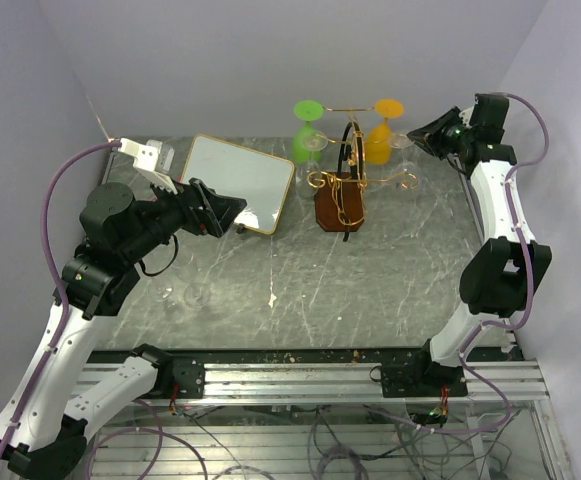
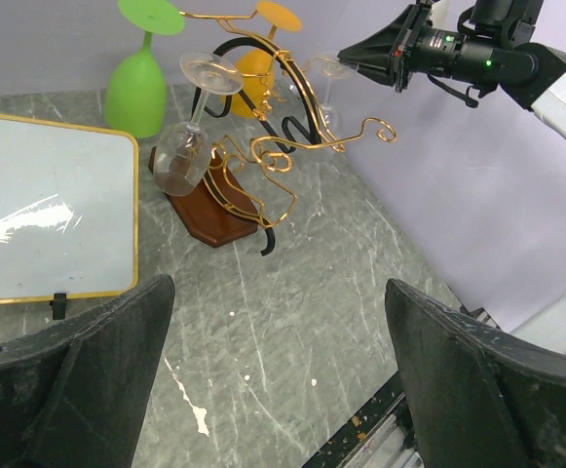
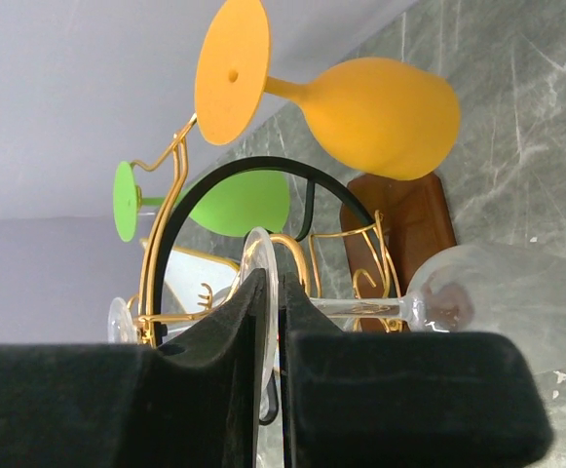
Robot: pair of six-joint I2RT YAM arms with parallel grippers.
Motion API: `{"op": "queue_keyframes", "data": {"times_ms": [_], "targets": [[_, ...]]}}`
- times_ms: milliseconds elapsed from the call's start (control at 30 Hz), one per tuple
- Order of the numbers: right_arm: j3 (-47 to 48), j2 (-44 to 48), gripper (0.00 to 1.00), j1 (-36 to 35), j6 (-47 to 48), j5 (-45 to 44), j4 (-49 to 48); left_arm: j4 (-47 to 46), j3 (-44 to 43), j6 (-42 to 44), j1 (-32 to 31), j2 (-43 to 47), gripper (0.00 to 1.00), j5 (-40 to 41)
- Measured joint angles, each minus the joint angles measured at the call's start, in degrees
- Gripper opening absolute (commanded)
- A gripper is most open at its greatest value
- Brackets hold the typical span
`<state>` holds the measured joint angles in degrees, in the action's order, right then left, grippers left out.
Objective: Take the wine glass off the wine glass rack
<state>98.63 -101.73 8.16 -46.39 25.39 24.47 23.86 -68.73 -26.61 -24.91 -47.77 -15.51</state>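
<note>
The gold wire wine glass rack point(image 1: 345, 185) stands on its brown block base at the back of the table; it also shows in the left wrist view point(image 2: 263, 146) and the right wrist view point(image 3: 166, 224). A clear wine glass point(image 3: 516, 292) hangs upside down on its right arm. My right gripper point(image 1: 425, 135) is shut on that glass's foot point(image 3: 260, 273), pinching the disc edge-on. Another clear glass point(image 2: 187, 146) hangs on the left arm. My left gripper point(image 2: 278, 380) is open and empty, above the table left of the rack.
A green glass point(image 1: 307, 130) and an orange glass point(image 1: 380, 135) hang on the rack's rear arms. A gold-framed mirror panel point(image 1: 240, 183) stands left of the rack. The back wall is just behind the rack, the right wall is beside my right arm.
</note>
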Motion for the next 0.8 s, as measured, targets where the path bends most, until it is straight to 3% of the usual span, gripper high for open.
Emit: {"op": "queue_keyframes", "data": {"times_ms": [800], "targets": [[-0.81, 0.46, 0.0, 0.0, -6.45, -2.58, -2.16, 1.79, 0.0, 0.09, 0.0, 0.02, 1.0, 0.04]]}}
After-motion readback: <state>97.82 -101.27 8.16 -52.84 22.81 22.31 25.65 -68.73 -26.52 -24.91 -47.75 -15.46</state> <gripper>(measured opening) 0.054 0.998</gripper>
